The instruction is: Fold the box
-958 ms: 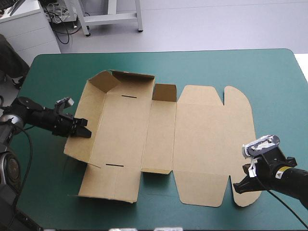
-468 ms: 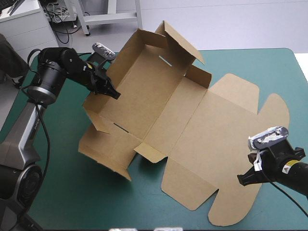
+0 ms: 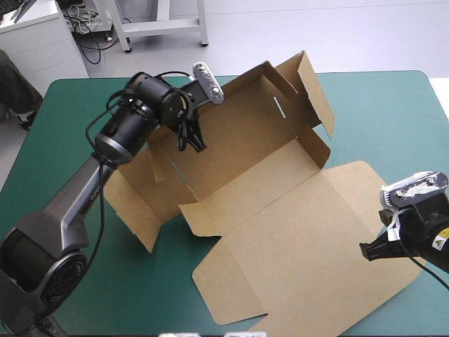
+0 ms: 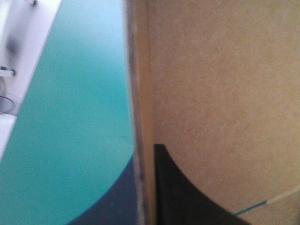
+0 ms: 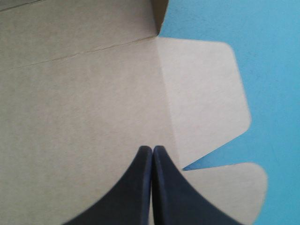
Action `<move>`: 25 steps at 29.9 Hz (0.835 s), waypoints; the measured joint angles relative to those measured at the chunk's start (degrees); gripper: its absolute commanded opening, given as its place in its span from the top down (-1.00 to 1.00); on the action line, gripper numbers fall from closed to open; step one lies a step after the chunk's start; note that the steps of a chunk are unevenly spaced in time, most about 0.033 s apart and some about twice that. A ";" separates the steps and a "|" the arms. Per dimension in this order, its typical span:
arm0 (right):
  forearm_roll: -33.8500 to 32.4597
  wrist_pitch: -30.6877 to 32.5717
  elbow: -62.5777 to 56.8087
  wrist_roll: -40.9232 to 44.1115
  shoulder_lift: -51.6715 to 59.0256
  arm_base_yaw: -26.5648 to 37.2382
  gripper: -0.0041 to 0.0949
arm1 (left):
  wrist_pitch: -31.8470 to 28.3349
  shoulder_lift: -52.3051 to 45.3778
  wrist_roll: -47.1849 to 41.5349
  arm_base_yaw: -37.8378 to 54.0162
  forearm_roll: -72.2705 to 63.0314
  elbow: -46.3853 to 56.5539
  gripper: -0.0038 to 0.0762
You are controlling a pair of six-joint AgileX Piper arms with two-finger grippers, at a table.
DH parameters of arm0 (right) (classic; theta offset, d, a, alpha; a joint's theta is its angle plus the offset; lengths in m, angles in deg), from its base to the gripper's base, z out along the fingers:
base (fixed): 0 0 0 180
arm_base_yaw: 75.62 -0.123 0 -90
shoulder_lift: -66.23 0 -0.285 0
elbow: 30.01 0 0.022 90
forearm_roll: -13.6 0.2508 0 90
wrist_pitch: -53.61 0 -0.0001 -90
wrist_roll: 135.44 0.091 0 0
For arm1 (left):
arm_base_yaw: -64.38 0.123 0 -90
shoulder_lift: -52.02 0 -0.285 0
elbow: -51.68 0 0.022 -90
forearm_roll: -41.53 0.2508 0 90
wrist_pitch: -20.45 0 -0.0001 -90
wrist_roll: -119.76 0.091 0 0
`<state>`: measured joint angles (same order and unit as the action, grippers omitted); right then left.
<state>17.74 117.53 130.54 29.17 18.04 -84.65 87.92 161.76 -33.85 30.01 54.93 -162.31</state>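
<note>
left fingers (image 4: 187, 199) pinch box (image 3: 295, 210) | right fingers (image 5: 136, 187) pressed together, above box

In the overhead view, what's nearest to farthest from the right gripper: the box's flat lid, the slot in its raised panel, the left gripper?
1. Flat lid, under the right gripper.
2. Slot, high on the box's raised panel.
3. Left gripper, on the box's left side.

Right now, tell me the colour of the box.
Plain brown, unprinted; the box shows best in the high view.
</note>
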 measured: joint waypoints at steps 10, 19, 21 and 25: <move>-3.59 0.77 1.27 3.57 0.01 0.00 0.96 | -7.85 0.07 -0.42 -10.87 13.18 0.00 0.98; -3.78 0.84 1.27 3.66 0.01 0.00 0.96 | -8.86 -0.48 -0.79 -14.28 19.42 6.54 0.98; -3.78 0.66 1.27 3.71 0.01 0.00 0.96 | -10.01 -1.15 -2.31 -15.49 23.43 9.50 0.98; -3.78 0.28 1.27 3.73 0.01 0.00 0.96 | -13.65 -3.19 -7.22 -18.41 34.56 15.35 0.98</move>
<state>13.95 117.82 131.81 32.89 18.05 -84.65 74.27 158.57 -41.07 11.59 89.50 -146.96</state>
